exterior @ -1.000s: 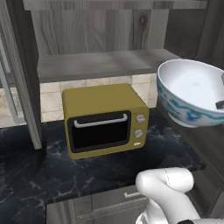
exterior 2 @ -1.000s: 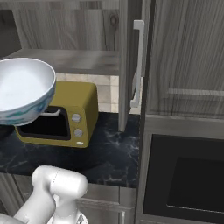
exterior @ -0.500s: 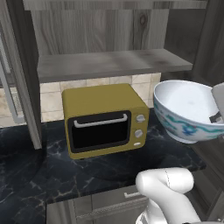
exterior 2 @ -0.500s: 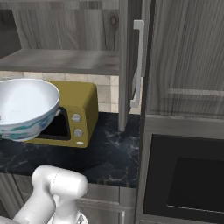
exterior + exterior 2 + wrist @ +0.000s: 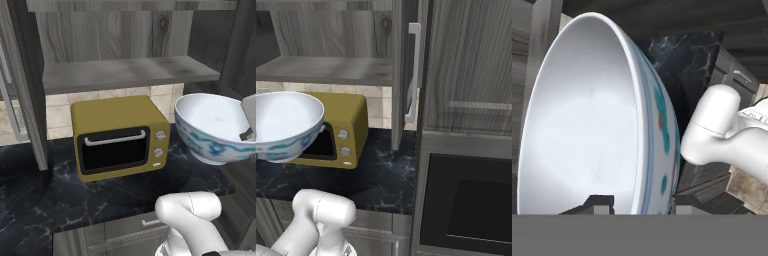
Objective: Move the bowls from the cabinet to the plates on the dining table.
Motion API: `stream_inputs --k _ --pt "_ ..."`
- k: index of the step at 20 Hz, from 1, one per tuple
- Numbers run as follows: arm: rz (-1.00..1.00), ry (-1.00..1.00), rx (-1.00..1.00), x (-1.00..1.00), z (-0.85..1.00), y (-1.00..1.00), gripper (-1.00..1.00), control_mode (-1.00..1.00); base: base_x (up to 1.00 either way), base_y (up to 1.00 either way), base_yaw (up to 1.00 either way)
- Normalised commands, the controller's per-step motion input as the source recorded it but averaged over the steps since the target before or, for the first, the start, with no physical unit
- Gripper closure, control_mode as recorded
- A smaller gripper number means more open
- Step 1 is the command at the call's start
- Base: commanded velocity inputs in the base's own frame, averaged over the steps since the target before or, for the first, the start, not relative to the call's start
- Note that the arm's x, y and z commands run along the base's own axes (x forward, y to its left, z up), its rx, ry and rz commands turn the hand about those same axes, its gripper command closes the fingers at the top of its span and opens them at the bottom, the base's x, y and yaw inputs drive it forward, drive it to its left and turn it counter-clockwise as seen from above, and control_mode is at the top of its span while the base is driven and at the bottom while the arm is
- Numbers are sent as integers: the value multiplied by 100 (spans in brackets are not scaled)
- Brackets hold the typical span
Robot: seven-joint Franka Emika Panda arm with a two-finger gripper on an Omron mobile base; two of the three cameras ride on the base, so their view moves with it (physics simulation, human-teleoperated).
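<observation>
A white bowl [image 5: 212,127] with a blue pattern and a pale inside hangs in the air in front of the open cabinet [image 5: 130,72], below its bare shelf and right of the yellow oven. My gripper [image 5: 248,133] is shut on the bowl's rim at the right edge of the left base view. In the hand view the bowl [image 5: 592,125] stands on edge, and the gripper [image 5: 642,204] has one fingertip on each side of the rim. From the right base the bowl [image 5: 283,122] hangs at the far left. The plates and the dining table are out of view.
A yellow toaster oven [image 5: 120,137] stands on the black marble counter [image 5: 60,195] under the shelf. The cabinet's open door [image 5: 400,75], with its silver handle [image 5: 414,70], juts out beside tall wood panels. A dark built-in oven [image 5: 471,205] sits at lower right.
The bowl has come down from shelf height to level with the yellow oven, still held in the gripper. The views themselves have not shifted.
</observation>
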Motion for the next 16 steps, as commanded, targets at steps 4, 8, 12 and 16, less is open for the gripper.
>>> stream_inputs --k 4,8,12,16 --pt "0 0 0 0 0 0 100 100 0 0 0" --pt "0 0 0 0 0 0 100 100 -29 0 0" --pt "0 0 0 0 0 0 100 100 -78 0 0" --pt "0 0 0 0 0 0 100 100 -83 0 0"
